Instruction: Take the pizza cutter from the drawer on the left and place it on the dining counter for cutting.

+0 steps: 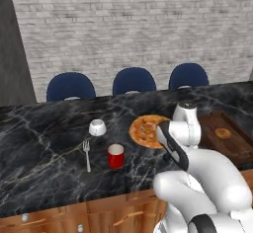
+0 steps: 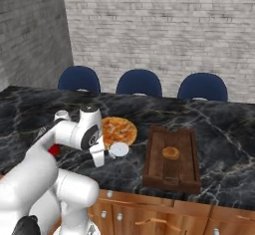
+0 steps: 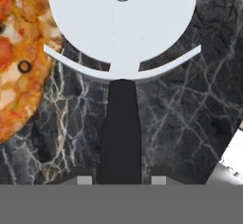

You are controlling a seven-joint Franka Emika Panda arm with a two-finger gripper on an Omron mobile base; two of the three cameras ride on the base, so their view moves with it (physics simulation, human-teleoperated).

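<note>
Item, pizza cutter (image 3: 121, 52): you have it in the gripper (image 3: 121, 180), whose two fingertips (image 3: 84, 180) are closed on the lower end of its thin black handle, one on each side, so the pale round wheel points away from the hand and stays free of the jaws. In the right base view the cutter's wheel (image 2: 118, 150) shows just off the near edge of the pizza (image 2: 117, 131), low over the dining counter (image 2: 224, 129); whether it touches the marble yet, you cannot tell. The hold at the handle's tail probably suits a lay-down: the wheel can meet the top first and the handle follow. Item, pizza: lies flat on the black veined marble, toppings up, close beside the cutter's wheel, which is likely why the cutter is brought here, within reach for cutting. Item, wooden tray (image 2: 172, 159): sits to the right of the pizza on the same top, with a small round pastry (image 2: 171, 153) inside; keep the cutter clear of its wall. Item, red cup (image 1: 115, 156), white bowl (image 1: 97, 127) and silver fork (image 1: 87, 154): grouped left of the pizza, well apart from the cutter. Item, three blue chairs (image 1: 133, 81): ranged behind the counter's far side. Judgement: the carrying looks nearly done; setting down and releasing remain.
</note>
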